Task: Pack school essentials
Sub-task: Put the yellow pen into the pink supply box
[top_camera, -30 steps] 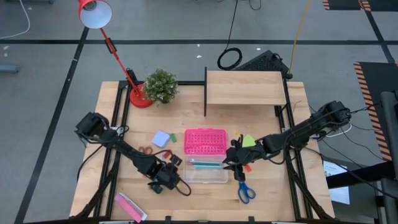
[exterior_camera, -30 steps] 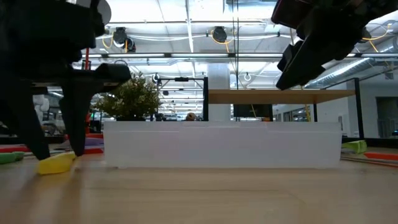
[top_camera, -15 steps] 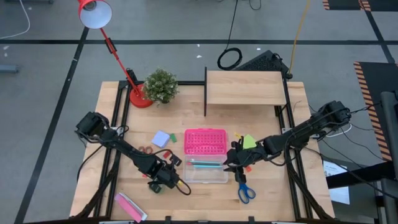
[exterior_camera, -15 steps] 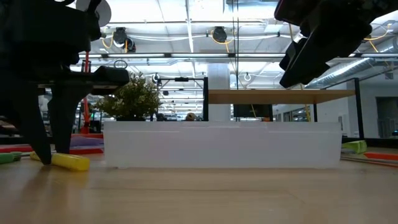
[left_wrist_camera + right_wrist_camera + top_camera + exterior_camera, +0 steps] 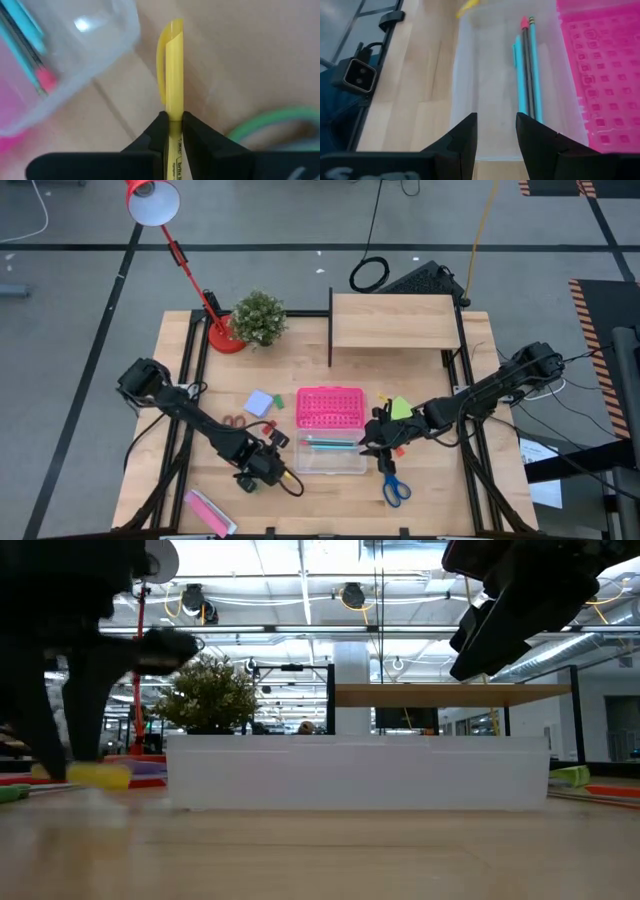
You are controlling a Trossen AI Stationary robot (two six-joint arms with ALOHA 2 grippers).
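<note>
Left gripper [image 5: 171,122] pinching yellow highlighter [image 5: 171,75], capped, clip visible, beside clear box [image 5: 75,55]. Right gripper [image 5: 496,131] spread over box holding teal pens [image 5: 526,75] and pink-eraser pencil.

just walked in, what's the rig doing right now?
Packing stationery into the clear box. The left gripper is clamped on a yellow highlighter just beside the box's near-left corner. The right gripper hovers open and empty over the box's right end. Teal pens and a pencil already lie inside. Blue scissors are still on the table.
</note>
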